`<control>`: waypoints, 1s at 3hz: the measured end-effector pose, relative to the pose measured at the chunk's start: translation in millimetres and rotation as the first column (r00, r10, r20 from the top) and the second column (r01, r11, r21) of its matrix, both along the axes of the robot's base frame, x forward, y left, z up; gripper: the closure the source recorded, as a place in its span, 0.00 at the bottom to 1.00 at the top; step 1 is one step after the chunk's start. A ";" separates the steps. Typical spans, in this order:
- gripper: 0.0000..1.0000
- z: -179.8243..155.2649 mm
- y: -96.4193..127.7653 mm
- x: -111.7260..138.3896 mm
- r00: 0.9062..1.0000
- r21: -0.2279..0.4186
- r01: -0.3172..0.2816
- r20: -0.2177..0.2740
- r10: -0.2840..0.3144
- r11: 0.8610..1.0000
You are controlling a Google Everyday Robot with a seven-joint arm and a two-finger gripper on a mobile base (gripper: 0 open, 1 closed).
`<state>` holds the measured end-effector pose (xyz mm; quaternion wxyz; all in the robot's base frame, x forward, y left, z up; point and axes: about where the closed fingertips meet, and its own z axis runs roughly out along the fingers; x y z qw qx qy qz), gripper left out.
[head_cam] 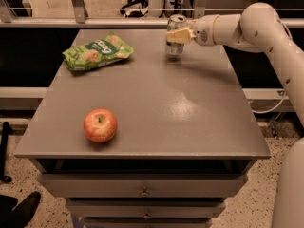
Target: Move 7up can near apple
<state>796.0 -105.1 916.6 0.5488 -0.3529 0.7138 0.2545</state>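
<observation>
The 7up can [174, 46], silver-grey with a pull-tab top, is upright at the far middle of the grey table [190, 118]. My gripper [178, 36] reaches in from the right and is shut on the can's upper part, its cream fingers [182, 36] across the can's side. The can's base is at or just above the tabletop; I cannot tell which. The red apple [100, 125], with yellowish patches, sits near the front left of the table, far from the can.
A green snack bag [97, 51] lies at the far left of the table. My white arm [256, 27] crosses the table's far right corner. Drawers [142, 192] sit below the front edge. A railing [95, 22] runs behind the table.
</observation>
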 end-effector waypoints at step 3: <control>1.00 22.6 57.0 -162.4 0.925 0.106 -0.379 0.012 0.380 0.919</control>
